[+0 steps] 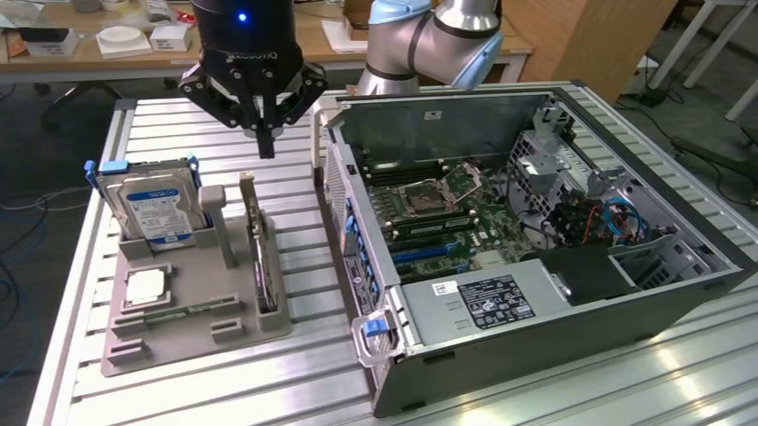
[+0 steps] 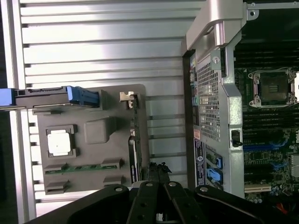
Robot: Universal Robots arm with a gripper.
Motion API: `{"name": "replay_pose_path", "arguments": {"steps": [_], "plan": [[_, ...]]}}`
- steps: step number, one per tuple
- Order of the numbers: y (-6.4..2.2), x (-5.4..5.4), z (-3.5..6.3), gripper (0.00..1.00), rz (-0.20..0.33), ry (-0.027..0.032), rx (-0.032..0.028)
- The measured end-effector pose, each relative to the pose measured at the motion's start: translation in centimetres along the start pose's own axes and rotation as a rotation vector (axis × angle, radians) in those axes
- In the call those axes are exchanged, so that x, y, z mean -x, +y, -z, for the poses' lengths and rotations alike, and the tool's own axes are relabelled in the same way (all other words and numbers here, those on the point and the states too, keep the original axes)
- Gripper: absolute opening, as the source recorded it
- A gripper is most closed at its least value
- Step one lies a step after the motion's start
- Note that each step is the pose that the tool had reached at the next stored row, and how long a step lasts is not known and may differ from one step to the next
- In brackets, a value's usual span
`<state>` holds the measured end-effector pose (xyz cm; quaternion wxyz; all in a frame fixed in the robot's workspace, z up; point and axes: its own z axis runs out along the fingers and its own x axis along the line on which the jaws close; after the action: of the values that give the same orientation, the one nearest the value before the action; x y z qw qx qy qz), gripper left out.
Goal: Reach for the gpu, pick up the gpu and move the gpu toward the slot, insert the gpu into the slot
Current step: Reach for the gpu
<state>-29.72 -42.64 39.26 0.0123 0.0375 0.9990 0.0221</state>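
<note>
Above the grey moulded plastic holder tray (image 1: 275,325) (image 2: 96,128), clear of everything in it, the black two-fingered gripper (image 1: 265,146) (image 2: 159,168) is held over the ribbed silver metal table (image 1: 177,390) (image 2: 103,46). Its fingers are pressed together and nothing is gripped between them. The gpu (image 1: 257,257) (image 2: 133,149), a thin green circuit card, is seated on edge in a slit along the tray's side. Its silver metal bracket is turned toward the tray's end where the blue-labelled silver hard drive (image 1: 154,209) (image 2: 56,97) is stood upright. The card is not touched by the gripper.

A square silver processor chip (image 1: 145,286) (image 2: 60,142) is laid flat in a recess of the tray, and a small green memory stick (image 1: 177,312) (image 2: 79,167) is set in a groove beside it. Just beside the tray, on the gpu's side, the open dark grey computer case (image 1: 569,319) (image 2: 219,107) is laid with its green motherboard (image 1: 462,222) (image 2: 271,130) exposed.
</note>
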Motion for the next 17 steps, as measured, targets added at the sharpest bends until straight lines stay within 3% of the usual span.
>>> {"name": "replay_pose_path", "arguments": {"steps": [17], "plan": [[-0.31,-1.3,0.03,0.10,-0.001,0.0000,0.0000]]}}
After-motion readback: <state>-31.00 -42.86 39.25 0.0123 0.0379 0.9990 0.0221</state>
